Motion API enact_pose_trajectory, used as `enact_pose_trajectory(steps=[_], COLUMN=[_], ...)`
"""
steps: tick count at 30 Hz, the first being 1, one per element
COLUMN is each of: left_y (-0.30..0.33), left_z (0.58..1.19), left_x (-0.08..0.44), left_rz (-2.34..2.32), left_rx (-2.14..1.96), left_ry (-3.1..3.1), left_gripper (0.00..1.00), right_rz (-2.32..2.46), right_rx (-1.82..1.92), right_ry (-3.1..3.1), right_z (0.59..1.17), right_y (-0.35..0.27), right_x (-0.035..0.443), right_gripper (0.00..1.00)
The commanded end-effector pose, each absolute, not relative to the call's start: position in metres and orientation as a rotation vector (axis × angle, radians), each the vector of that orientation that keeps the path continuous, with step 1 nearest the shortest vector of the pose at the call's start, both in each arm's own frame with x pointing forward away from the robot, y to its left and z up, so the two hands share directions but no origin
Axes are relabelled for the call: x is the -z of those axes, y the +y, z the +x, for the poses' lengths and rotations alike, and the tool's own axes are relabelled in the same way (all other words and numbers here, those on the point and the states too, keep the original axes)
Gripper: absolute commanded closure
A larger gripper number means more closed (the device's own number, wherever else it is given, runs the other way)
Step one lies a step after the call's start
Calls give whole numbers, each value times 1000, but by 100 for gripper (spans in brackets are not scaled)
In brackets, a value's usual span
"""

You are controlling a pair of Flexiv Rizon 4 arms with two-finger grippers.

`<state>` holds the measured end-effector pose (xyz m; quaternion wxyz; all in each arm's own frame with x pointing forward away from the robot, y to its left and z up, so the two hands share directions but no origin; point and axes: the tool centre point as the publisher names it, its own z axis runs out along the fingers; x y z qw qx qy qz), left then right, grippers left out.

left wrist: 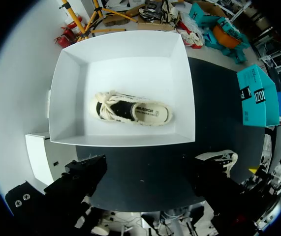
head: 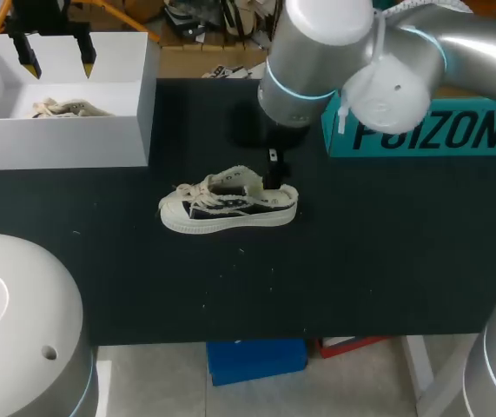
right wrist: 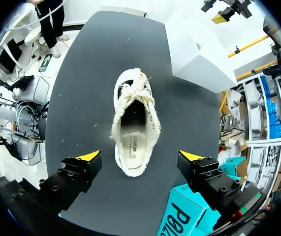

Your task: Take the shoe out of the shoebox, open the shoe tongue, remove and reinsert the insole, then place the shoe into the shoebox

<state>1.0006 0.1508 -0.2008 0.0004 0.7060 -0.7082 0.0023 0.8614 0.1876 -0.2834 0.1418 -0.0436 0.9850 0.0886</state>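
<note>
head view has the black table (head: 360,261) running from its near edge out to a shoe (head: 228,207) that stands upright on its sole about the middle of the surface. its toe points toward the left edge, its heel toward the right, and its laces are loose. right wrist view looks straight down into it: the opening gapes and the insole (right wrist: 133,143) lies inside. the right gripper (right wrist: 140,157) hangs above the heel end, its yellow-tipped fingers (right wrist: 89,157) wide apart, one out past each side of the shoe, gripping nothing. further back, a teal box (head: 430,130) stands at the far edge toward the right corner, apart from the shoe. at the far left corner sits the white, open-topped shoebox (head: 146,104), and a second shoe (head: 61,109) lies on its floor. left wrist view shows that shoe about the middle of the box, upright on its sole, clear of the walls. the left gripper (head: 56,56) hangs over the shoebox, above the second shoe, fingers spread apart and holding nothing.
</note>
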Motion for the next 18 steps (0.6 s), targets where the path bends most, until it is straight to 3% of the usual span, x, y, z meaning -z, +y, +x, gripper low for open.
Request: enact_pose_trajectory(steps=[1, 18], left_y=[151, 151], left_z=[1000, 1000], left_x=[200, 200], left_rz=[2219, 2219], left_rx=[-3, -3], left_ry=[-2223, -2223], left_gripper=[0, 0], right_rz=[-161, -168], right_rx=[-452, -487], right_ry=[2839, 2846], right_z=[867, 868], right_y=[170, 167], right_x=[276, 272], right_gripper=[0, 0])
